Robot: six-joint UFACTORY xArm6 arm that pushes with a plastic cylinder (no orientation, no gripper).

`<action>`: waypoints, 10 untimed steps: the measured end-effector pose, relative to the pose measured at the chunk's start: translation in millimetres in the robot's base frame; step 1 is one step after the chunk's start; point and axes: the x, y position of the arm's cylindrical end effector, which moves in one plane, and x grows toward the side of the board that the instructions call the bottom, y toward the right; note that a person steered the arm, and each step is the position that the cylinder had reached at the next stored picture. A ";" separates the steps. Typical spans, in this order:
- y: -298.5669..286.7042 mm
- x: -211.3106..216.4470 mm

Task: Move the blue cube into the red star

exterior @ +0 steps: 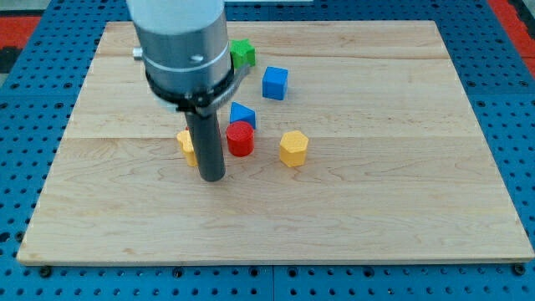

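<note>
Now approaching: my tip (pixel 214 177) sitting below-left of blue cube (pixel 274 83), well apart. No fingers fitted, so nothing gripping. Red star not identifiable; red block (pixel 240 139) is likeliest target.

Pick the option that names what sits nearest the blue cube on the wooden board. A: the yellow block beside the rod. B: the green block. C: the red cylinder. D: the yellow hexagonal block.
B: the green block lies just up and to the view's left of the blue cube, closer than any other block. My tip stands far below.
</note>
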 end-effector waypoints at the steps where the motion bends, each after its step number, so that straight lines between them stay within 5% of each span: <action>1: -34.2 -15.8; 3: -70.4 -13.7; 5: -10.0 -80.5; 7: -40.8 -40.0; 9: 32.9 -21.8; 10: 7.3 -35.2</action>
